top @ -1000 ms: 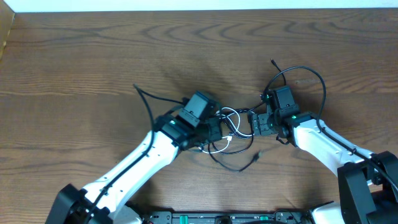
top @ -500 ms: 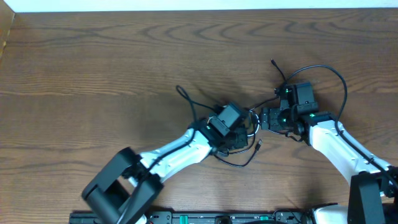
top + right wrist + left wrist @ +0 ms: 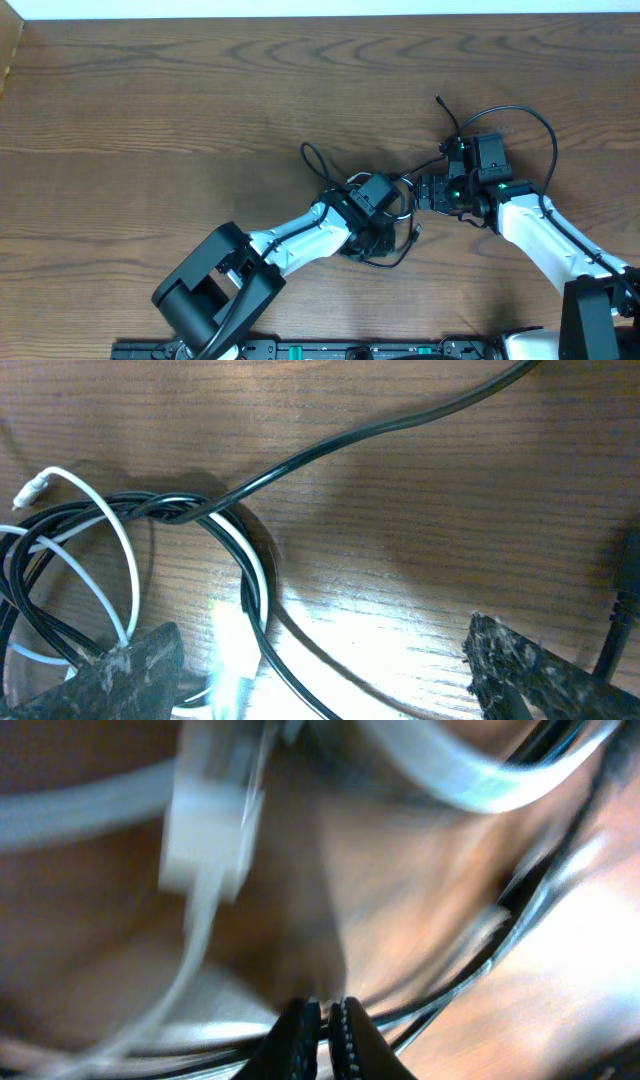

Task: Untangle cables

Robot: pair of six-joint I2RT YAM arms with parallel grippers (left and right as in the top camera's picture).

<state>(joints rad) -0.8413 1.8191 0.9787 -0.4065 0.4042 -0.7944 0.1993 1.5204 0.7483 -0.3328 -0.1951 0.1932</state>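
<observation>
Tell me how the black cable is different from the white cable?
The black cable is dark; the white cable is pale. The black cable runs far out across the wooden table; the white cable lies curled in the bundle. Both are thin and looped together.

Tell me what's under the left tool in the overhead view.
The cable tangle: a white cable loop and a black cable curve poke out beside the left tool. Its wrist covers the rest, so whether its shut tips pinch a cord can't be told.
</observation>
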